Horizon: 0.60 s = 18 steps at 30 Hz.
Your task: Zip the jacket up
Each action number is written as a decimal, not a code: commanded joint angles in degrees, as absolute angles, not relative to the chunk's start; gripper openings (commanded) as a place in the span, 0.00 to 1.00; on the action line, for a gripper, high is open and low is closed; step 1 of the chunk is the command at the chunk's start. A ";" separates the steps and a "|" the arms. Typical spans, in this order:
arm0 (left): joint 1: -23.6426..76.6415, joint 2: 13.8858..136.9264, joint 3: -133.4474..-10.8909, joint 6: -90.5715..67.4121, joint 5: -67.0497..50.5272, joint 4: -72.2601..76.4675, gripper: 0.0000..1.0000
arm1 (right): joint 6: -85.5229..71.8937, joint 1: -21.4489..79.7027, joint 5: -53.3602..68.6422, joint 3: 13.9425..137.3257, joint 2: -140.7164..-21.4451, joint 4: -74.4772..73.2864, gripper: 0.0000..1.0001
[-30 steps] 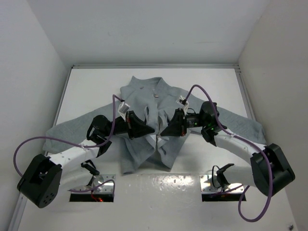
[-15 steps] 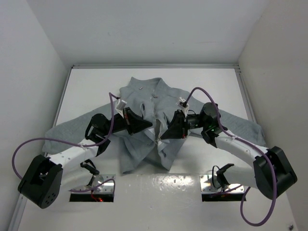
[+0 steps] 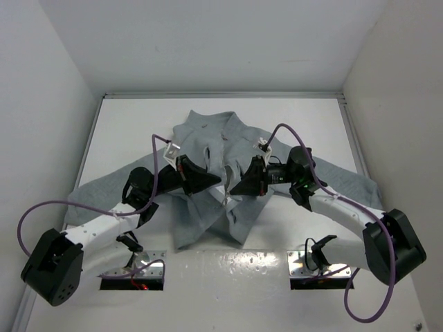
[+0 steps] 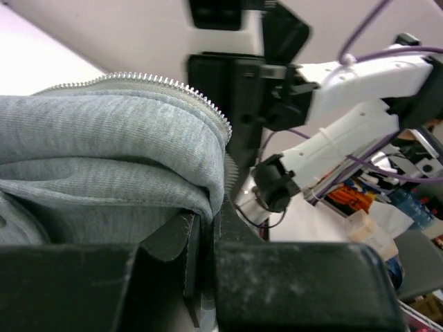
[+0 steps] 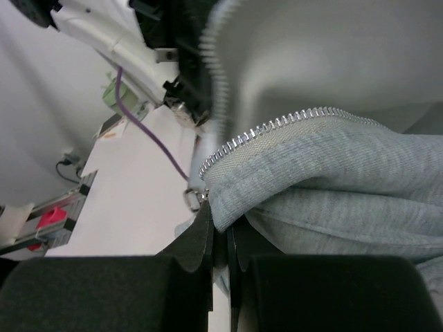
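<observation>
The light grey fleece jacket [image 3: 208, 145] lies on the white table with its sleeves spread and its front open. My left gripper [image 3: 220, 182] is shut on the jacket's left front edge [image 4: 138, 166], whose zipper teeth [image 4: 173, 86] curve over the fold. My right gripper [image 3: 234, 190] is shut on the right front edge [image 5: 318, 180], with zipper teeth [image 5: 277, 126] above the fingers and the metal slider [image 5: 194, 198] just left of them. Both grippers hold the lower front edges lifted, close together and facing each other.
The white table [image 3: 124, 131] has walls at the back and both sides. The jacket's sleeves reach left [image 3: 97, 187] and right [image 3: 353, 180]. Purple cables [image 3: 31, 214] loop off both arms. Two base openings [image 3: 131, 273] sit at the near edge.
The left gripper has shifted a little and the right has kept still, both staying close together. The left arm's base link has swung outward.
</observation>
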State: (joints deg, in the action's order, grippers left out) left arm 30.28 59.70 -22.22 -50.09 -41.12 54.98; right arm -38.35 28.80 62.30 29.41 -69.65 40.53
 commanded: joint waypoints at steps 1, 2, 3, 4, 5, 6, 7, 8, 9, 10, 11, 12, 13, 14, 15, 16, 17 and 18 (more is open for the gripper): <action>33.21 55.20 -24.61 -49.84 -41.92 57.05 0.00 | -36.04 27.60 60.56 31.02 -69.70 42.10 0.00; 33.22 54.59 -24.61 -48.62 -41.92 56.08 0.00 | -36.12 27.08 60.30 30.85 -69.70 42.10 0.00; 34.01 53.97 -24.61 -48.60 -41.92 54.16 0.00 | -36.12 26.81 60.29 31.02 -69.70 42.10 0.00; 34.71 53.44 -24.61 -47.91 -41.92 53.18 0.00 | -36.04 26.81 60.29 31.20 -69.78 42.19 0.00; 34.72 52.74 -24.00 -47.29 -41.92 52.39 0.00 | -35.95 26.46 60.38 31.29 -69.61 42.27 0.00; 34.72 52.73 -23.99 -47.29 -41.31 51.16 0.00 | -35.77 26.63 60.73 31.38 -69.52 42.80 0.00; 35.33 52.73 -23.99 -46.59 -41.31 50.46 0.00 | -35.68 26.63 60.91 31.46 -69.26 42.89 0.00; 35.33 52.73 -23.47 -46.06 -40.53 50.45 0.00 | -36.03 26.72 61.52 31.55 -69.43 43.33 0.00; 35.33 52.73 -23.47 -46.05 -39.91 49.93 0.00 | -36.30 26.63 62.05 31.64 -69.35 43.85 0.00; 35.33 52.73 -23.47 -46.05 -39.90 49.92 0.00 | -36.73 26.63 62.66 31.73 -69.35 44.29 0.00; 35.33 52.73 -23.47 -46.05 -39.38 49.92 0.00 | -37.09 26.63 63.01 31.55 -69.17 44.99 0.00; 35.33 52.73 -23.47 -45.45 -39.38 49.92 0.00 | -37.26 26.72 63.80 31.55 -69.08 45.70 0.00; 35.33 53.43 -23.47 -44.66 -38.50 49.92 0.00 | -37.87 27.15 64.50 31.38 -68.91 46.40 0.00; 35.33 53.44 -23.47 -44.04 -37.89 49.92 0.00 | -38.14 26.98 64.77 31.12 -68.82 46.67 0.00; 35.33 53.44 -23.47 -42.47 -37.88 49.92 0.00 | -38.23 27.59 64.86 30.94 -68.47 46.93 0.00; 34.81 54.05 -23.99 -41.67 -37.27 49.92 0.00 | -38.15 27.51 65.47 30.68 -68.21 47.63 0.00; 34.80 54.05 -23.99 -40.96 -36.40 49.92 0.00 | -38.14 27.86 65.57 30.59 -67.94 47.90 0.00; 34.28 54.66 -24.78 -40.35 -36.39 49.92 0.00 | -38.14 27.95 65.83 30.24 -67.94 47.99 0.00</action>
State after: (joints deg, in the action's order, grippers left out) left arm 34.52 54.26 -22.22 -43.86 -38.24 47.37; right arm -38.17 27.16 63.42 29.39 -69.76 41.91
